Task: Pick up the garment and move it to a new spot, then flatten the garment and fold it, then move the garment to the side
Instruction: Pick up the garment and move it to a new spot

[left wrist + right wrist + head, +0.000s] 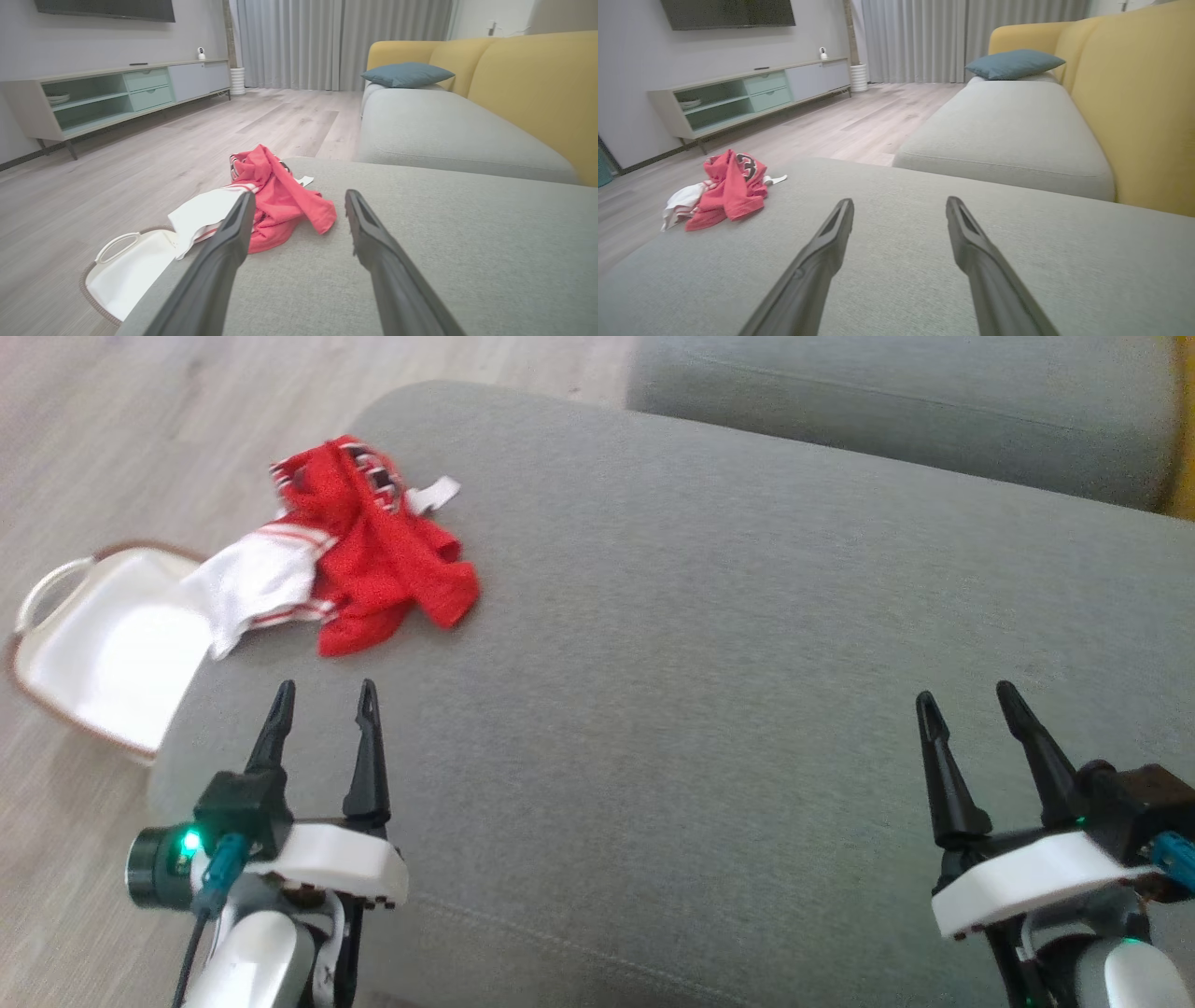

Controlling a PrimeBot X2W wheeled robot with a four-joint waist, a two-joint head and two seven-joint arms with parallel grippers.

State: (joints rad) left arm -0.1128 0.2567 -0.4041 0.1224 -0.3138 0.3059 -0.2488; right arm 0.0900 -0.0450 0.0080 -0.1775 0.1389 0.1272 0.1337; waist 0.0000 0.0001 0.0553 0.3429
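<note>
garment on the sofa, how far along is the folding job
Done: nothing visible; the garment lies crumpled at the left edge of the grey cushion, its white part hanging over toward the basket. In hand: nothing; left gripper and right gripper are open and empty, short of it. Left: pick up, move, flatten, fold, set aside.

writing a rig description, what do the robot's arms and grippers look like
The left gripper and right gripper each have two long tapering black fingers on a white plate, with teal cable plugs, small green lights and pale grey forearms.
</note>
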